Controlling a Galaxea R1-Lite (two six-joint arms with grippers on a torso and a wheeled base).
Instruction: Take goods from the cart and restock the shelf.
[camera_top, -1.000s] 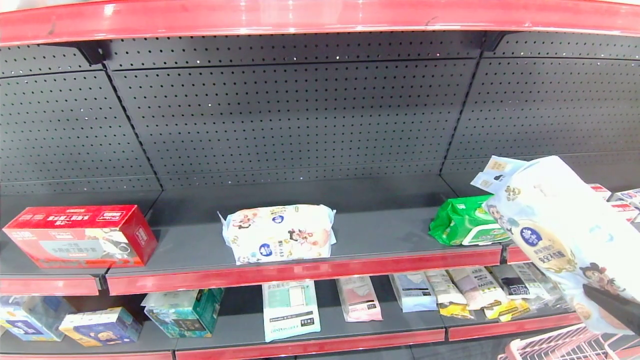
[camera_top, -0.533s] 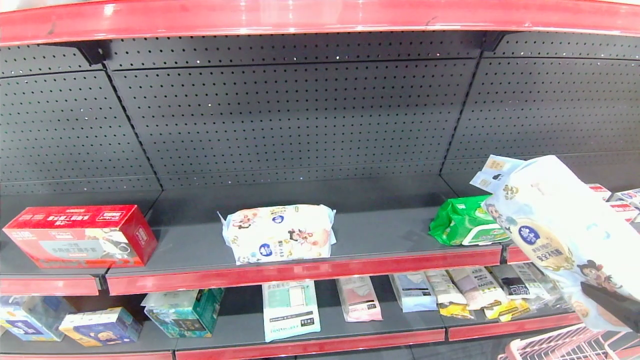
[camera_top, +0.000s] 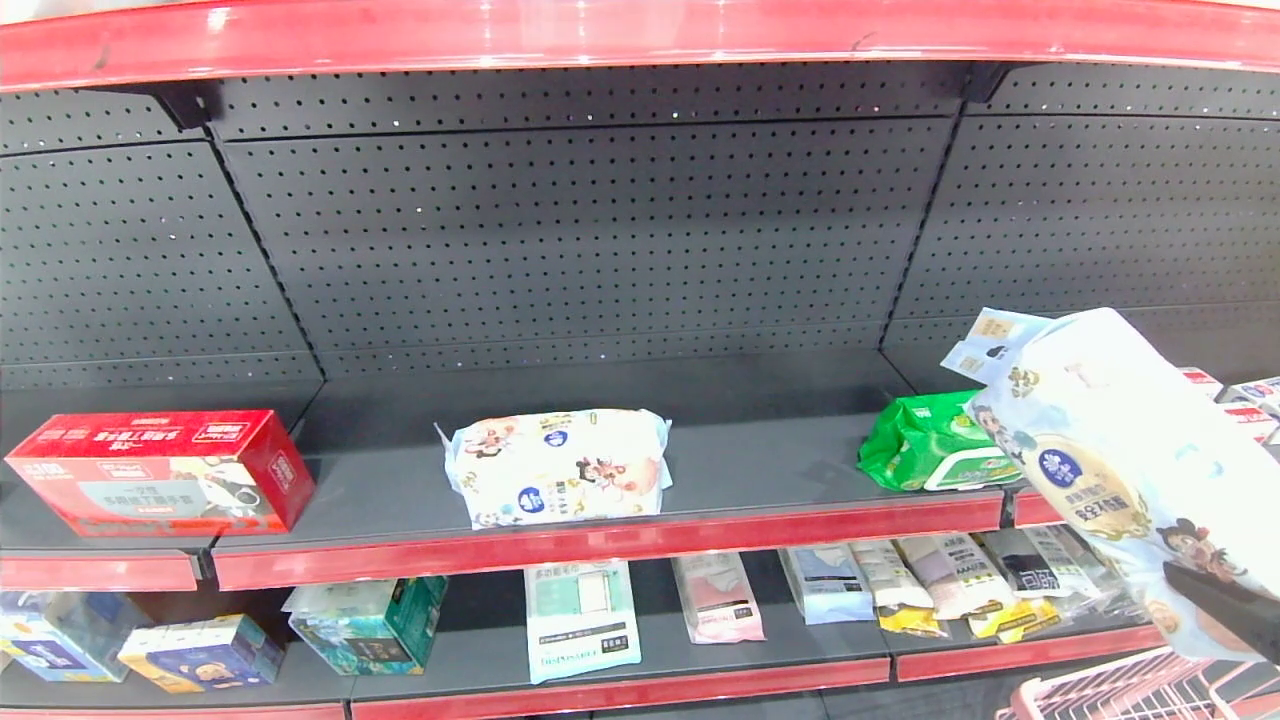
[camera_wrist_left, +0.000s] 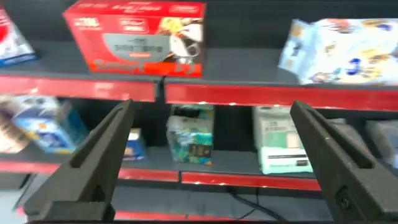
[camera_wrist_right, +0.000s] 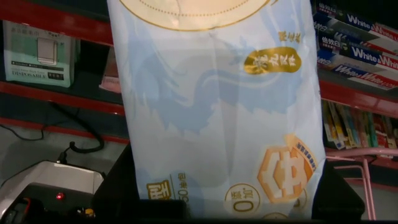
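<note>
My right gripper (camera_top: 1225, 615) is shut on a pale blue cartoon-print wipes pack (camera_top: 1120, 460), held tilted in the air at the right, in front of the shelf's red edge. The same wipes pack (camera_wrist_right: 217, 112) rises from between my right gripper's fingers in the right wrist view. A matching pack (camera_top: 557, 465) lies on the middle shelf board (camera_top: 760, 470). My left gripper (camera_wrist_left: 208, 162) is open and empty, low in front of the lower shelves. The pink cart (camera_top: 1130, 690) rim shows at the bottom right.
A red box (camera_top: 160, 472) sits at the left of the middle shelf and a green wipes pack (camera_top: 935, 443) at the right. Several packets and boxes fill the lower shelf (camera_top: 620, 690). The red upper shelf (camera_top: 640, 30) overhangs. Bare board lies between the matching pack and the green pack.
The held pack has shifted very slightly in my right gripper's grip. Everything on the shelves has stayed put.
</note>
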